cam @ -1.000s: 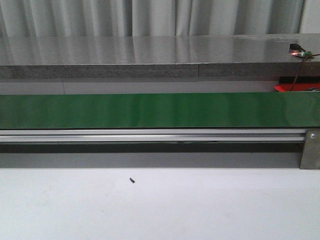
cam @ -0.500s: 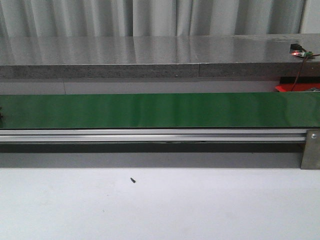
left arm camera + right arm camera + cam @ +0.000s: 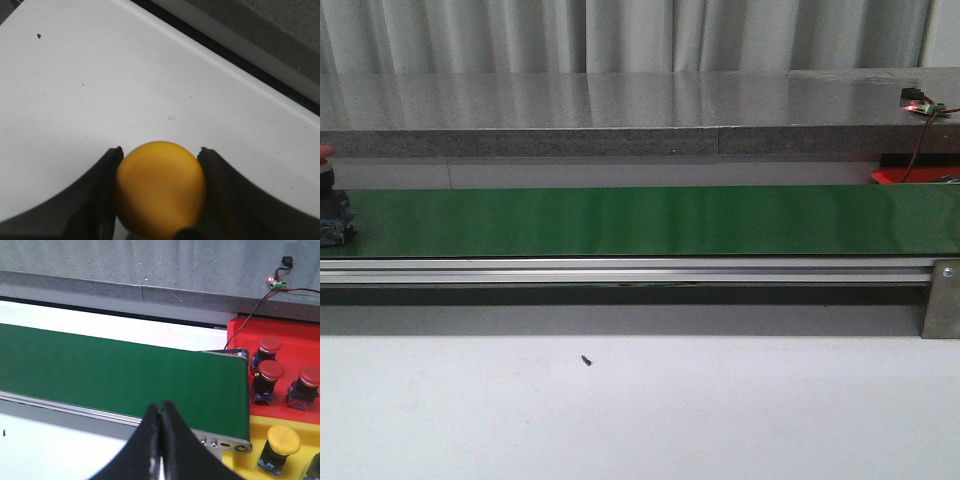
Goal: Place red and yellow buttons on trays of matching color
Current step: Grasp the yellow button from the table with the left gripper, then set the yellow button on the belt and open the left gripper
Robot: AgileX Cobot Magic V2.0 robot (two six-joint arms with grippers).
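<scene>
My left gripper (image 3: 160,152) is shut on a yellow button (image 3: 161,187), its black fingers (image 3: 102,185) pressed to both sides of the round cap above the white table. My right gripper (image 3: 161,407) is shut with nothing in it, over the near rail of the green belt (image 3: 125,377). At the belt's end, three red buttons (image 3: 269,371) stand on the red tray (image 3: 245,335) and a yellow button (image 3: 282,441) stands on the yellow tray (image 3: 240,462). In the front view a red button (image 3: 330,205) stands on the green belt (image 3: 640,220) at the left edge.
A grey counter (image 3: 620,105) runs behind the belt, with a small circuit board and wire (image 3: 276,284) on it near the red tray. An aluminium rail (image 3: 620,270) edges the belt's near side. A small dark speck (image 3: 585,360) lies on the white table.
A red button has come into the front view on the belt at the left edge; one second ago only its dark edge showed there.
</scene>
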